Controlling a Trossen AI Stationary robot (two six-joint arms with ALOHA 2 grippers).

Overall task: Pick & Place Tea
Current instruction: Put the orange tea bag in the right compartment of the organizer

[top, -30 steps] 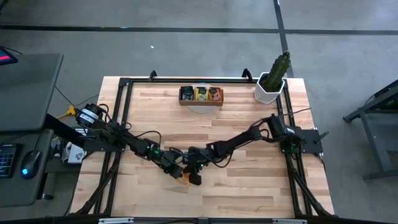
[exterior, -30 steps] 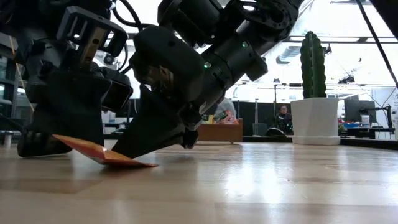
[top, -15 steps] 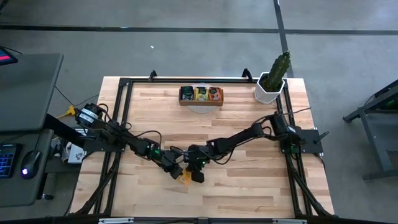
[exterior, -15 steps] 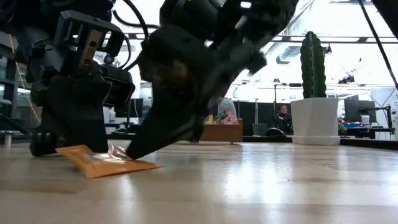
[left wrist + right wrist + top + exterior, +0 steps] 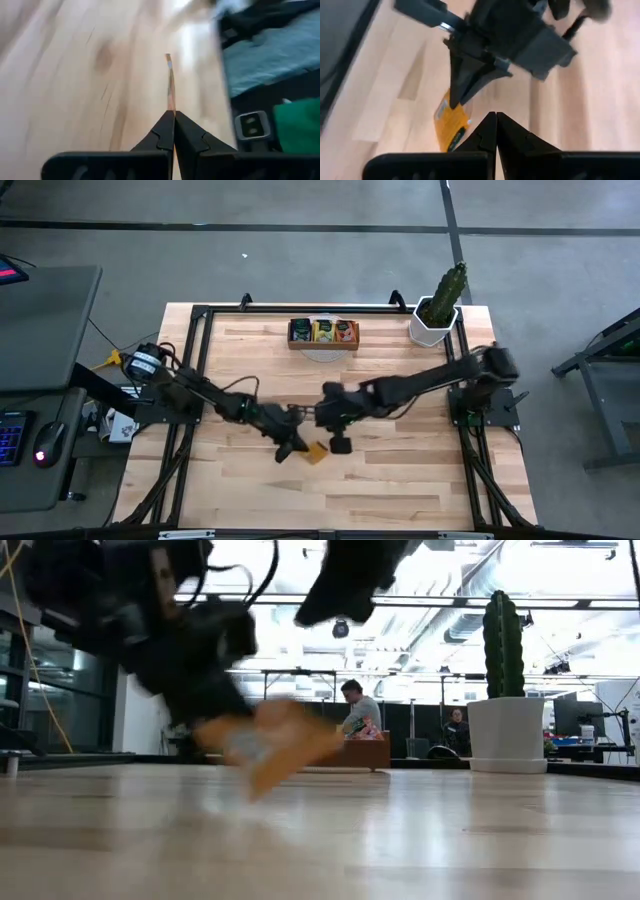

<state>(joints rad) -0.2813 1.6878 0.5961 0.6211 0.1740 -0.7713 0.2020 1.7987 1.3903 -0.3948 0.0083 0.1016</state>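
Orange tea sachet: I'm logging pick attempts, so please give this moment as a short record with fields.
held item: orange tea sachet, edge-on in the left wrist view
holder: left gripper, shut on it
sachet height: off the table
right gripper: shut, empty, beside the sachet
wooden tray: far side, sachets in all three compartments
potted cactus: far right corner

The light wooden table (image 5: 400, 480) bears a wooden tray (image 5: 323, 332) and a potted cactus (image 5: 438, 310).
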